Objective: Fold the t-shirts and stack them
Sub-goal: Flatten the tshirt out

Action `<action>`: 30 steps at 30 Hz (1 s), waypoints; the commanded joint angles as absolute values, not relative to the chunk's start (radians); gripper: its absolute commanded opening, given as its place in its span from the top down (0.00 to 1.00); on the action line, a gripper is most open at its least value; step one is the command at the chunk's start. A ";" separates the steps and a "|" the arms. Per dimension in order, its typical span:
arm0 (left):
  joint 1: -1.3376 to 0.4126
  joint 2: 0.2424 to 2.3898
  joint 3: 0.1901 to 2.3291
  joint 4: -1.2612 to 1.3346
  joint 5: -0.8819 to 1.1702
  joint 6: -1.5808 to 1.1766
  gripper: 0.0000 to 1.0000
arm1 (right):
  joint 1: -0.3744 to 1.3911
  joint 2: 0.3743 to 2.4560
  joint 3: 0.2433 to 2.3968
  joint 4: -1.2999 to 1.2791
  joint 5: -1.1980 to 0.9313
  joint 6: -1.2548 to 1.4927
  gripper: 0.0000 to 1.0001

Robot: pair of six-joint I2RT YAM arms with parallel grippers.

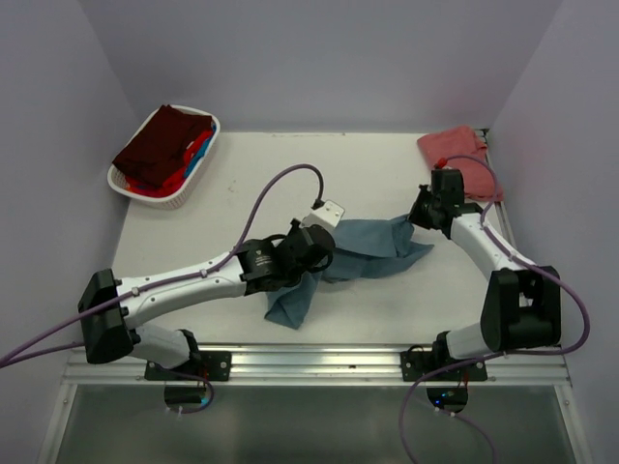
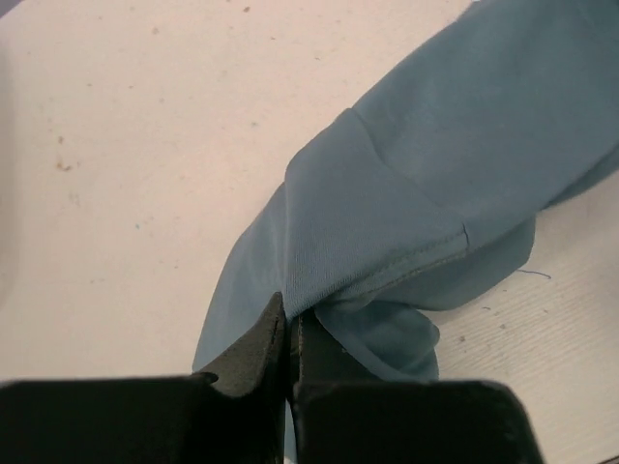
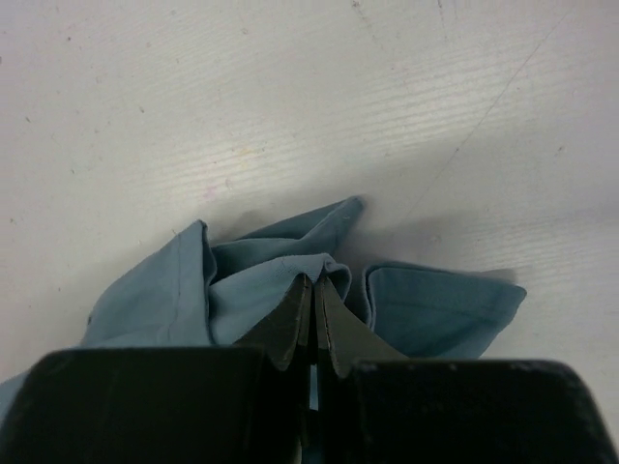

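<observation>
The slate teal-blue t-shirt (image 1: 363,253) is bunched and stretched between both grippers at the table's middle. My left gripper (image 1: 324,246) is shut on its left part; the left wrist view shows the cloth (image 2: 416,193) pinched at the gripper (image 2: 288,314). My right gripper (image 1: 418,215) is shut on the shirt's right end; the right wrist view shows a fold (image 3: 261,280) caught between the tips of the gripper (image 3: 313,282). A salmon-red t-shirt (image 1: 459,155) lies folded at the back right. A dark maroon shirt (image 1: 162,143) tops bright blue and red ones in the basket.
The white oval plastic basket (image 1: 193,179) stands at the back left. Purple cables loop over the table from both arms. A small white box is fixed to the left wrist. Walls close in on three sides.
</observation>
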State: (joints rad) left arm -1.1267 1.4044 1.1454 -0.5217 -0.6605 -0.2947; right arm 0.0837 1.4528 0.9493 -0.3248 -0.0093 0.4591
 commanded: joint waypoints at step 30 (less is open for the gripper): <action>-1.055 0.839 1.508 -1.080 -1.230 -0.523 0.84 | 0.080 0.956 1.253 -0.623 0.379 0.410 1.00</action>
State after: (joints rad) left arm -1.0599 0.8616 1.4796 -1.0260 -1.1831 -0.4808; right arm 0.0834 0.9993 1.1912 -0.5835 0.3363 0.4324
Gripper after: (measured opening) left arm 0.153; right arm 0.014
